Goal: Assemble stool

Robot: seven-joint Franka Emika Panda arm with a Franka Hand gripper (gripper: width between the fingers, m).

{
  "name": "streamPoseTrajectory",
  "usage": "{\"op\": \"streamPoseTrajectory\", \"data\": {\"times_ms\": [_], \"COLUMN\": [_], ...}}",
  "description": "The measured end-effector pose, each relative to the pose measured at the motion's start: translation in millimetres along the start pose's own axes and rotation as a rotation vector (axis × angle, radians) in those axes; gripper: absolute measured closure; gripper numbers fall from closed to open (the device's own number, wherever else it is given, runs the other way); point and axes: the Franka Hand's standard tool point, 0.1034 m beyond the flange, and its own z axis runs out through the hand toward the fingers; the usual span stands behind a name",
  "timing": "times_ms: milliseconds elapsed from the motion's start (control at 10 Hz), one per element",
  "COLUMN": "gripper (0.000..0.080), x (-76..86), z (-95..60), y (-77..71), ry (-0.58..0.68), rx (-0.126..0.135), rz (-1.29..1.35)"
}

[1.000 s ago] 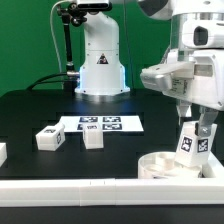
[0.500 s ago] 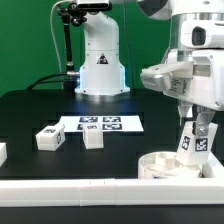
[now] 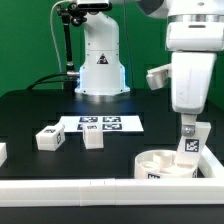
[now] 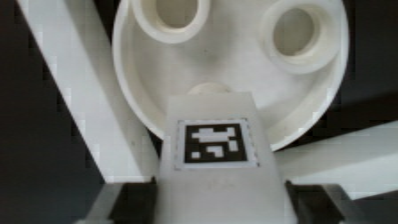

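White plastic stands out against the black table, and the part I am watching is the leg clamped in the pincer at the exterior view's right. The pincer is closed tight on that leg, with a finger pressing each side of its upper end, and the leg's tagged face is turned toward the camera. The leg stands nearly upright, leaning a little, with its lower end down at the round seat. The seat lies flat on the table, close against the long white rail along the front edge. From the exterior view I cannot tell whether the leg's foot sits in a hole or only rests on the disc. In the wrist view the leg fills the middle with its square tag facing the lens, and the pincer grips it from both sides. The seat spreads out beyond it, with two round sockets on its far part and a white rail running beside it. Well apart from the seat, toward the exterior view's left, a loose leg and a second loose leg sit on the table just in front of the marker board. Another white piece is cut off by the exterior view's left edge, so I cannot name it. The arm's base stands behind the marker board.
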Motion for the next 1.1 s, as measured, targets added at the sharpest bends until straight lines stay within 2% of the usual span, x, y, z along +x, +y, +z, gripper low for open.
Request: {"op": "streamPoseTrajectory", "data": {"times_ms": [100,200,700,900,1100], "gripper": [0.0459,0.0459,0.0459,0.0459,0.0459], "x": [0.2,1.6,2.7,1.1,6.1], "z": [0.1,0.0,0.1,0.7,0.6], "y": [0.3,1.1,0.2,1.6,-0.6], "ry": [0.01,0.02,0.026,0.052,0.065], "rx": [0.002,-0.007,0.003,0.024,0.031], "rz": [0.102,0.178,0.487,0.693,0.94]}}
